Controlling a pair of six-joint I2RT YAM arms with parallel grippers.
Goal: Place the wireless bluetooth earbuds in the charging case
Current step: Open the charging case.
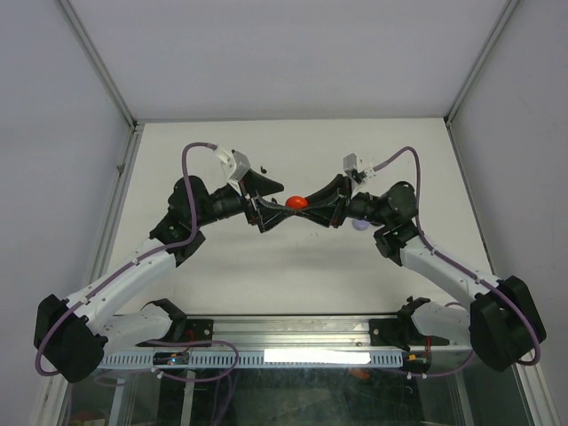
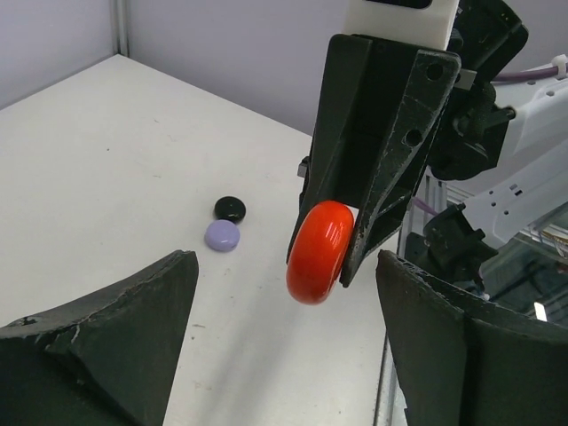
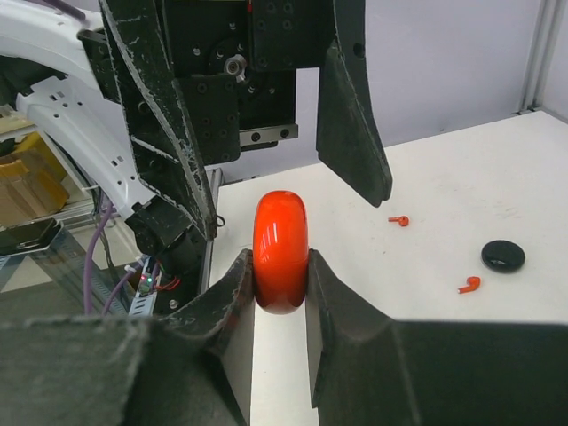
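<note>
The right gripper (image 3: 280,271) clamps one red case (image 3: 281,235) on edge, facing the wide-open, empty left gripper (image 2: 284,262), while two red earbuds (image 3: 399,220) (image 3: 469,284), two black cases (image 3: 503,256) (image 2: 230,209) and one purple case (image 2: 222,236) lie on the tabletop (image 2: 106,133).

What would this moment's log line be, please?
right pincer: shut on red case | left pincer: open | red earbuds: on table

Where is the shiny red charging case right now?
In the top view the red charging case hangs above the middle of the table, pinched on edge in the right end effector, with the open left end effector facing it.
</note>
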